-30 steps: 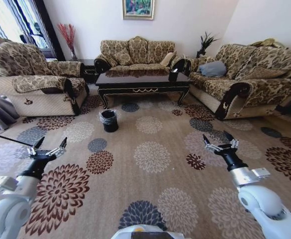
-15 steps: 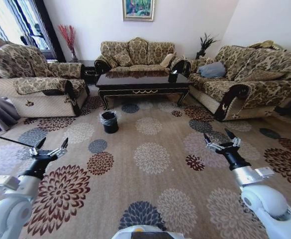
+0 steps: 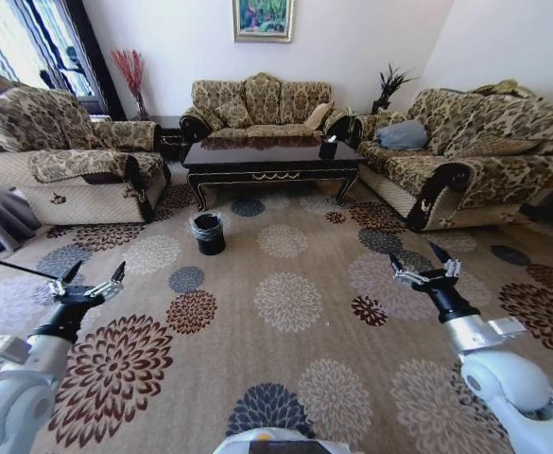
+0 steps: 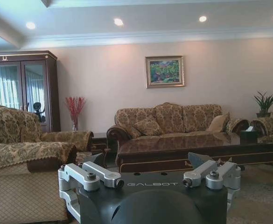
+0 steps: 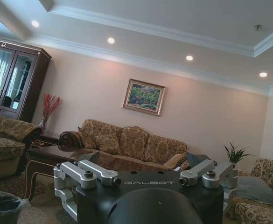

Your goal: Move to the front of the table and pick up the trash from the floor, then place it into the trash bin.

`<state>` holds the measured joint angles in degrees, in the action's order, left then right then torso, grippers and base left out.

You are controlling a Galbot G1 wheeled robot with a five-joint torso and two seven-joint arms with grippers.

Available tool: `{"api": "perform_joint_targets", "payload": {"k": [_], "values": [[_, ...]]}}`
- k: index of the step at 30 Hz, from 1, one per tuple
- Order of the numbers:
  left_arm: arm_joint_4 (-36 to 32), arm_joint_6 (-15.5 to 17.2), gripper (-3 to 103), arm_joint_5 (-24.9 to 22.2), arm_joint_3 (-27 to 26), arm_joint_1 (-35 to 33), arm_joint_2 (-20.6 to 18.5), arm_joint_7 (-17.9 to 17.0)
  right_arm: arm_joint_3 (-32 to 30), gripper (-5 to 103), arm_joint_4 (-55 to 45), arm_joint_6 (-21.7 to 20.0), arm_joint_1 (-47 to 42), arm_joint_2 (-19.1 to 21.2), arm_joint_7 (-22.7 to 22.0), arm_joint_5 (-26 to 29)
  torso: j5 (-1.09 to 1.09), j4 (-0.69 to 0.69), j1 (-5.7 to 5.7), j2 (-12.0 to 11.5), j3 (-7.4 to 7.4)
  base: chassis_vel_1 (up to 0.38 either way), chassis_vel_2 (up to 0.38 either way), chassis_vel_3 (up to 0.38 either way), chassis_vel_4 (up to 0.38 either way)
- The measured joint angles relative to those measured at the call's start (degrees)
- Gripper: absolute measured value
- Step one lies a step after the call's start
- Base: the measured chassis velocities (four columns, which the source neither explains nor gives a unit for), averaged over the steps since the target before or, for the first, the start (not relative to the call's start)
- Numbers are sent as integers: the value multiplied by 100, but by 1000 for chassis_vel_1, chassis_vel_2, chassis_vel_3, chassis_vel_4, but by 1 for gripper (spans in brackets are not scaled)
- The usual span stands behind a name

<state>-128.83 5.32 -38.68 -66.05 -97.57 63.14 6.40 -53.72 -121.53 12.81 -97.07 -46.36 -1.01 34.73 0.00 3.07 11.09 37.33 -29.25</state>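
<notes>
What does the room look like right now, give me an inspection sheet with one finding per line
Surface: patterned floral carpet; no trash can be made out on it.
Job's things: table stands far ahead between the sofas; trash bin sits on the carpet in front of the table's left end, clear liner in it.
Clutter: a dark box on the table.
Grippers: left gripper and right gripper both open, empty, held above the carpet.
Cables: a thin dark line near the left gripper.
Surroundings: sofas, framed picture.
</notes>
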Motion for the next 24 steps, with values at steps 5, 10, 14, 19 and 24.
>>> {"api": "perform_joint_targets", "payload": {"k": [5, 10, 14, 19, 24], "values": [[57, -2, 100, -32, -70, 18, 3, 0, -25, 100, 32, 5, 10, 28, 1, 15, 0, 0, 48, 108, -59, 0, 0, 0, 0], [104, -5, 100, -57, -138, 21, 3, 0, -45, 100, 73, 12, 31, 56, 1, 23, 0, 0, 104, 249, -144, 0, 0, 0, 0], [107, -5, 100, -62, -144, 25, 10, 0, -55, 100, 79, 17, 32, 65, 2, 28, 0, 0, 155, 365, -208, 0, 0, 0, 0], [107, -6, 100, -60, -119, 30, 28, 1, -60, 100, 79, 21, 23, 65, 5, 30, 0, 0, 204, 481, -275, 0, 0, 0, 0], [108, -7, 100, -44, -94, 33, 39, 4, -60, 100, 81, 23, 26, 64, 6, 35, 0, 0, 248, 581, -330, 0, 0, 0, 0]]}}
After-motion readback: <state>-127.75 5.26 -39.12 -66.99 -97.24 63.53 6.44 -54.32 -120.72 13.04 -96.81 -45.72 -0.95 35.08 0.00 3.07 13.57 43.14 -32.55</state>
